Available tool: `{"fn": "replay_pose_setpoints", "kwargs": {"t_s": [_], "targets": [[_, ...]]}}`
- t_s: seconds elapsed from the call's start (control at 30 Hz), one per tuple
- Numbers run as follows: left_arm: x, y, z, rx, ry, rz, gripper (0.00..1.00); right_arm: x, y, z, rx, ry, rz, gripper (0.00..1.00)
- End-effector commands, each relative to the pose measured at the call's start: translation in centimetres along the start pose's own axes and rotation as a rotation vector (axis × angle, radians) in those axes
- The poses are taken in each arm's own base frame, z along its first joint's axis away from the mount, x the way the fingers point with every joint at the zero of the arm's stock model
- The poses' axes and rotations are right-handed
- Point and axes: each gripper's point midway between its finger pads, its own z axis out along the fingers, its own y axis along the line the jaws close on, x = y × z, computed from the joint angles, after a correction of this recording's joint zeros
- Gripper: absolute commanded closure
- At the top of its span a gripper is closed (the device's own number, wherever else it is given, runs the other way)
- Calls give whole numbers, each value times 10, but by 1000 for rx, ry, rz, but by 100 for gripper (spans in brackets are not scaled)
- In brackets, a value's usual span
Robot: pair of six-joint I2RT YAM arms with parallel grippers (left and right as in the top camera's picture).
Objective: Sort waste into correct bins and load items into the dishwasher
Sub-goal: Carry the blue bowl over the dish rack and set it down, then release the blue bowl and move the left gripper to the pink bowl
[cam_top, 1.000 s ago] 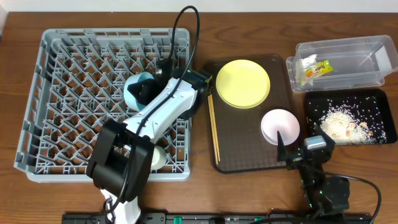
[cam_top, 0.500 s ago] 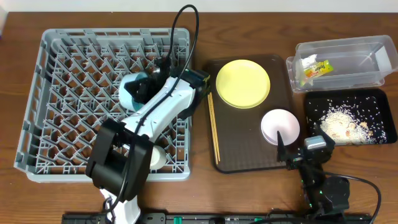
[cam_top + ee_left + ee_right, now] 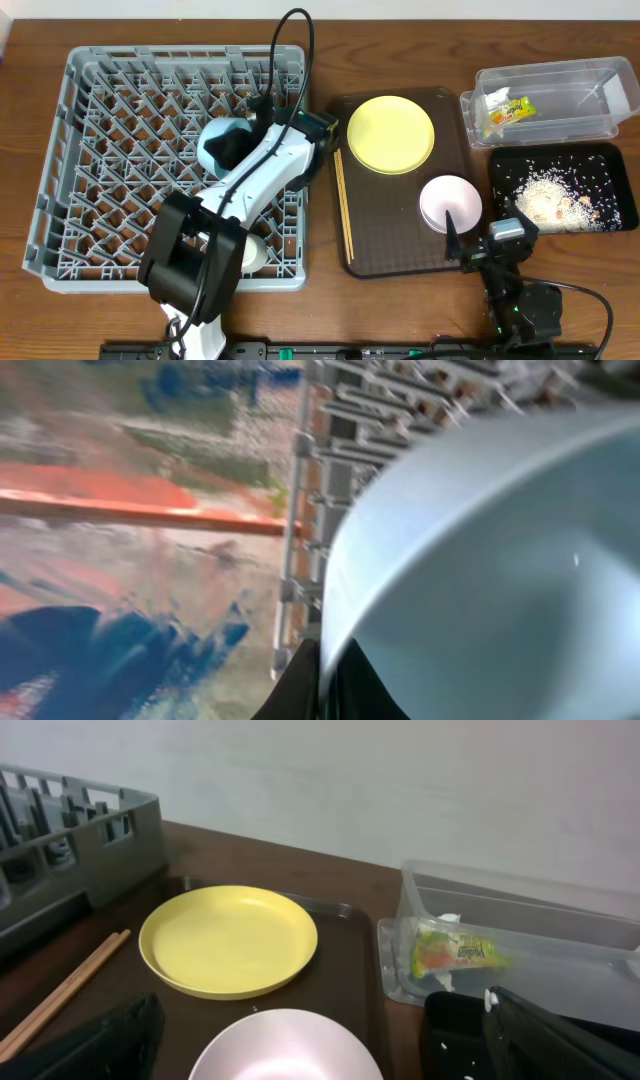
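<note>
My left gripper [image 3: 240, 146] is shut on the rim of the light-blue bowl [image 3: 217, 144] and holds it tilted over the middle of the grey dish rack [image 3: 90, 170]. In the left wrist view the bowl [image 3: 490, 570] fills the right half of the frame, with the fingers [image 3: 322, 680] clamped on its edge. My right gripper [image 3: 480, 245] is open and empty, just in front of the white bowl [image 3: 450, 203] on the brown tray [image 3: 400, 250]. The yellow plate [image 3: 391, 134] and chopsticks [image 3: 344, 205] lie on that tray. The wrapper [image 3: 503, 111] lies in the clear tub [image 3: 560, 100]. Rice grains [image 3: 545, 195] lie in the black tray [image 3: 610, 160].
A small white cup [image 3: 252, 253] sits in the rack's near right corner, partly hidden by the left arm. The clear tub and black tray stand at the table's right edge. In the right wrist view the plate [image 3: 228, 940] and white bowl [image 3: 285, 1045] are close ahead.
My left gripper has shifted the light-blue bowl slightly left and back over the rack and changed its tilt. The right arm has not moved.
</note>
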Motion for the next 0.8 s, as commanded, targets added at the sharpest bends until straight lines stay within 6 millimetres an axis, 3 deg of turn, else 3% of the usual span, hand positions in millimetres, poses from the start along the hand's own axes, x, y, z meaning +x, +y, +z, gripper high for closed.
{"fn": "replay_pose_setpoints", "kwargs": {"t_s": [0.0, 0.1, 0.23, 0.47, 0.77], "targets": [[16, -20, -6, 113, 89, -1, 93, 1, -4, 0, 21, 1, 11, 1], [18, -21, -14, 159, 107, -6, 92, 1, -4, 0, 21, 1, 11, 1], [12, -15, -31, 253, 115, -67, 83, 1, -4, 0, 21, 1, 11, 1], [6, 3, -70, 527, 143, -229, 37, 1, -4, 0, 21, 1, 11, 1], [-4, 9, -132, 963, 89, -335, 31, 1, -4, 0, 21, 1, 11, 1]]}}
